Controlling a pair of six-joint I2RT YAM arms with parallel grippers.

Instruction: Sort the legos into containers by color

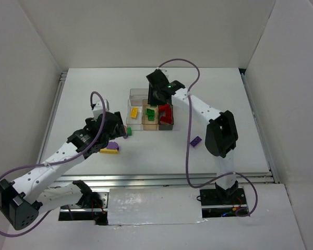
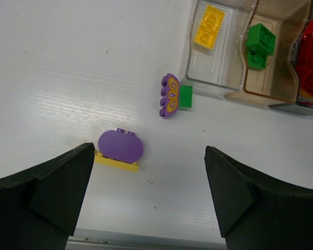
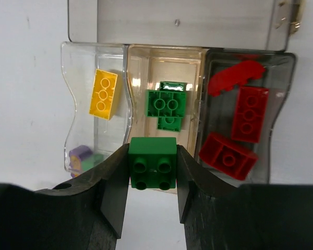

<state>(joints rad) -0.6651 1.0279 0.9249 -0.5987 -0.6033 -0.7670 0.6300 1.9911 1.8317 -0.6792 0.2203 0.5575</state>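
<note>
I have the right gripper (image 3: 153,174) pinching a green brick (image 3: 153,161) at the tan bin's (image 3: 167,65) rim. The bins (image 3: 126,104) hold six legos (image 3: 104,94): one yellow, two green, three red. The left gripper (image 2: 146,192) hangs spread above the purple oval (image 2: 121,145), with open table to its left.

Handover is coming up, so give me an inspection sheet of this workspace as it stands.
Surface: white table.
Job's things: yellow brick in the clear bin; green bricks in the tan bin; red bricks in the dark bin. Loose on the table: purple oval piece on a yellow plate, purple-and-yellow studded piece beside a small green piece, purple brick.
Clutter: nothing seen.
Grippers: left gripper open, above the table by the oval piece; right gripper shut on a green brick at the end of the tan bin.
Cables: purple cable loops off each arm.
Surroundings: white walls on three sides; metal rail at the near edge.
</note>
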